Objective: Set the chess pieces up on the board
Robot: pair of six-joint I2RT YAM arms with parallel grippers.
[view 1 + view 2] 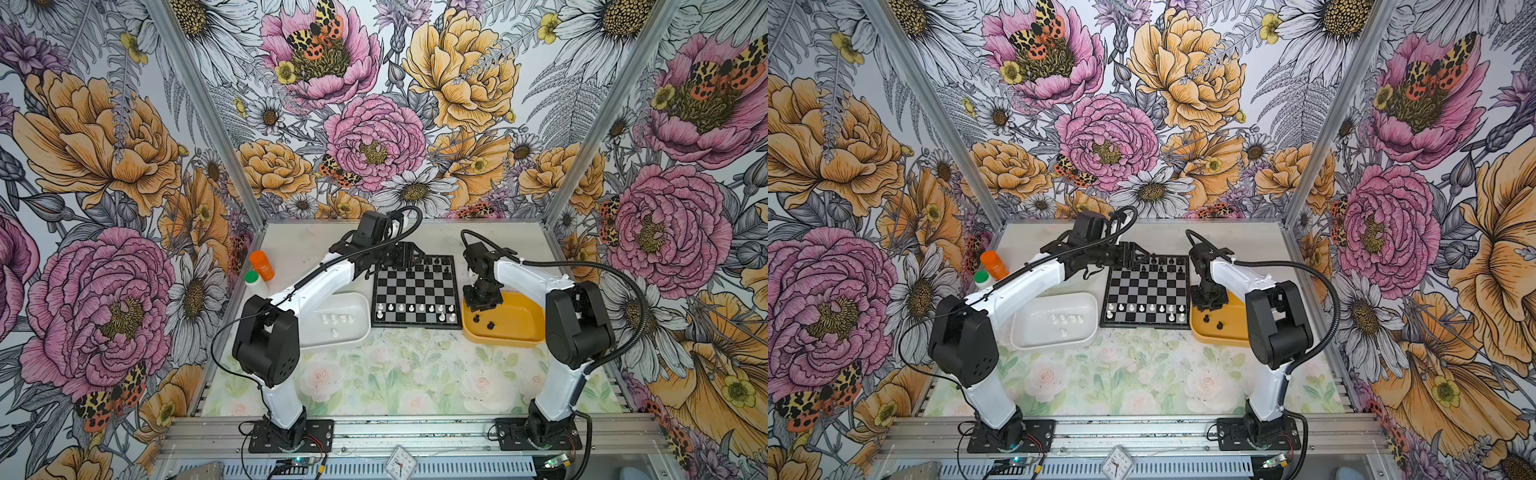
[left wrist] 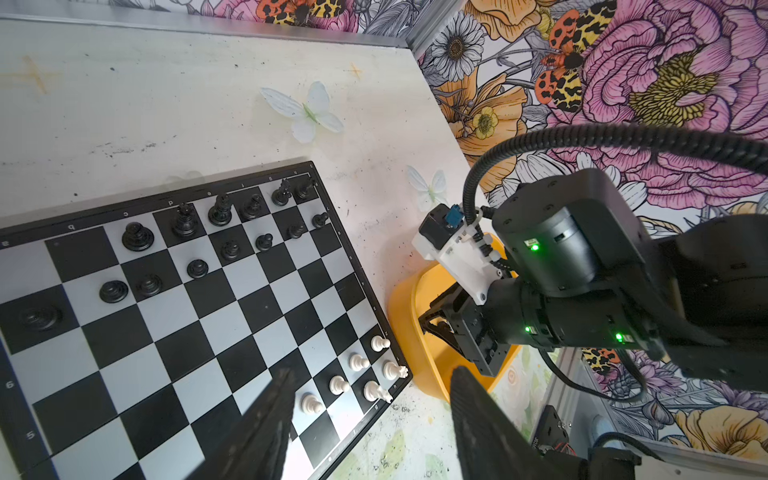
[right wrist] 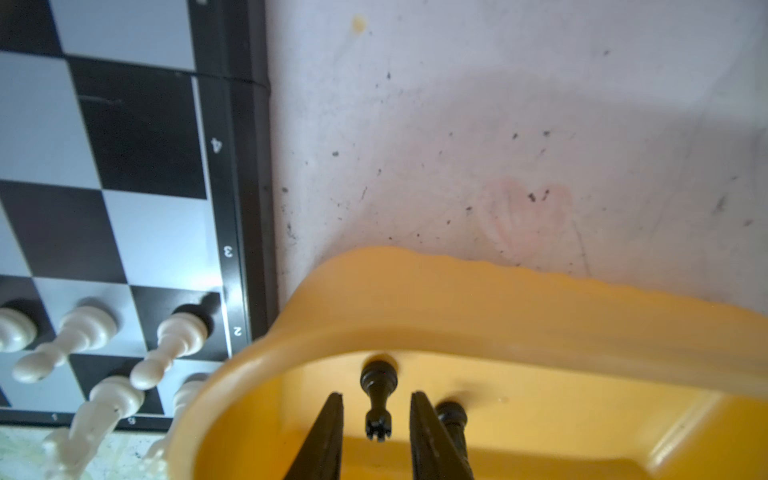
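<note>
Most pieces stand on the board; some five white wait in white tray, two black in yellow tray; right pincer apart around a rook; left pincer apart, empty.

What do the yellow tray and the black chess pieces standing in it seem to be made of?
Yellow rounded tray: probably moulded plastic, semi-gloss; its rounded, slightly wavy rim catches soft highlights. Small black chess pieces in it: likely hard plastic, satin-glossy, with faint shine on the base; too small to be certain.
</note>
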